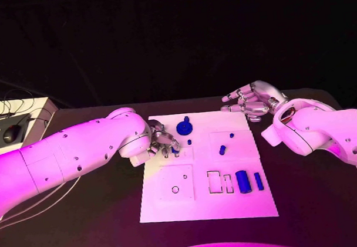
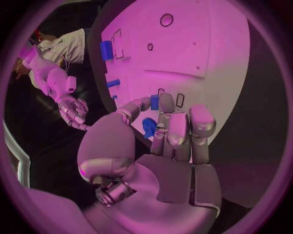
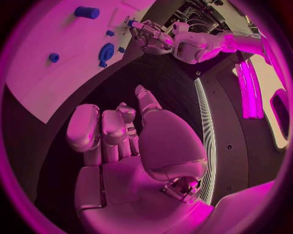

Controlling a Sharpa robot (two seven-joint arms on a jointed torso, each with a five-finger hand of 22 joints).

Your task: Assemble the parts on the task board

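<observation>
Left hand point(image 1: 159, 142) pinches 1 small blue part point(image 2: 154, 102) over the task board point(image 1: 246, 205), likely seating it (socket hidden); right hand point(image 1: 251, 102) waits spread, empty, far right.

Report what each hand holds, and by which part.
Left hand: fingers over a small blue part on the task board; a hold cannot be told. Right hand: nothing.

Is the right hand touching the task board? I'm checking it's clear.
Apart. The head view shows the right hand raised beyond the task board's far right corner, its fingers overlapping the corner in view.
</observation>
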